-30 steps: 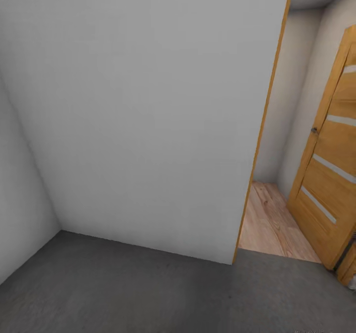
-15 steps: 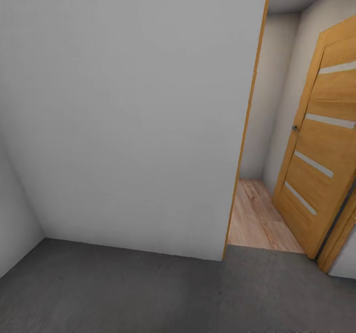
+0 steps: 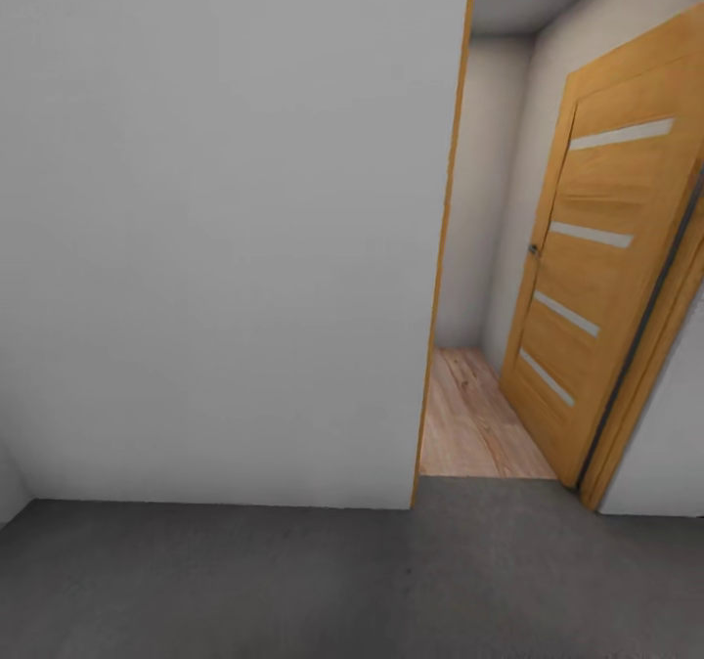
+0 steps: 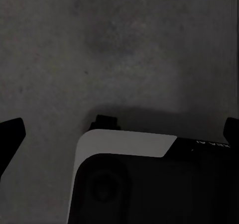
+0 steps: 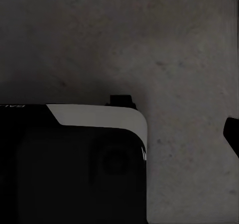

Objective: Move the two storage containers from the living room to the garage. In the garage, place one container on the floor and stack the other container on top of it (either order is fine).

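Both red-orange storage containers are out of view. The head view faces a plain white-grey garage wall (image 3: 225, 229) above the dark grey concrete floor (image 3: 293, 581). In the left wrist view my left gripper (image 4: 119, 132) hangs open over the concrete, one black fingertip (image 4: 11, 134) at each side edge and nothing between them. In the right wrist view my right gripper (image 5: 119, 134) also looks open: one black fingertip (image 5: 232, 134) sits at the far edge, and the other is hidden behind my own dark body (image 5: 69, 164).
An open doorway (image 3: 469, 248) with a honey-wood frame lies right of the wall. Beyond it runs a light wood-plank floor (image 3: 474, 424). The honey-wood door (image 3: 596, 278) with four frosted strips stands swung open along the passage's right side.
The camera has turned right: the doorway and door have slid left and toward the picture's middle, and the left corner wall has nearly left the view.
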`<state>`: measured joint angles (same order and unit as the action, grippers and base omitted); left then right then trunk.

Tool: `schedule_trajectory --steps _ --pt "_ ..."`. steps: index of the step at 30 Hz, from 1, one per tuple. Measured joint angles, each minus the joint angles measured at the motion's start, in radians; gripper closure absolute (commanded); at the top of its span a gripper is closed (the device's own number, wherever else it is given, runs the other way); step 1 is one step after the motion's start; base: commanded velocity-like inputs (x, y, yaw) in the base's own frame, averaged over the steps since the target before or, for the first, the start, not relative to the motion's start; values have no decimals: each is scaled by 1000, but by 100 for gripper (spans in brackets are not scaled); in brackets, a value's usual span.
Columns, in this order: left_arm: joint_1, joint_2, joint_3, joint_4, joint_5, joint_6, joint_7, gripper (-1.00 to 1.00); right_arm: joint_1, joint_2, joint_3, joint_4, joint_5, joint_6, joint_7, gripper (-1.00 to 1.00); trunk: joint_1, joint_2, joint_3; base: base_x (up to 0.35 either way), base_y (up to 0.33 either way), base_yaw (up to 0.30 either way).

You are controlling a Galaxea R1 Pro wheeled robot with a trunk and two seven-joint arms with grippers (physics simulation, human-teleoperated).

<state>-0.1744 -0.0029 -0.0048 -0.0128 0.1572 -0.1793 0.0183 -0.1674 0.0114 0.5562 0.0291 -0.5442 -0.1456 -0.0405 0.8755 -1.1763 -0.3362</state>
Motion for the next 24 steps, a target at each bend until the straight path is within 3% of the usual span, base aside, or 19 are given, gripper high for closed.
schedule_trajectory --steps 24 --pt "0 0 0 0 0 0 0 -100 0 0 0 0 -2 0 0 -100 0 0 0 0 0 -243"
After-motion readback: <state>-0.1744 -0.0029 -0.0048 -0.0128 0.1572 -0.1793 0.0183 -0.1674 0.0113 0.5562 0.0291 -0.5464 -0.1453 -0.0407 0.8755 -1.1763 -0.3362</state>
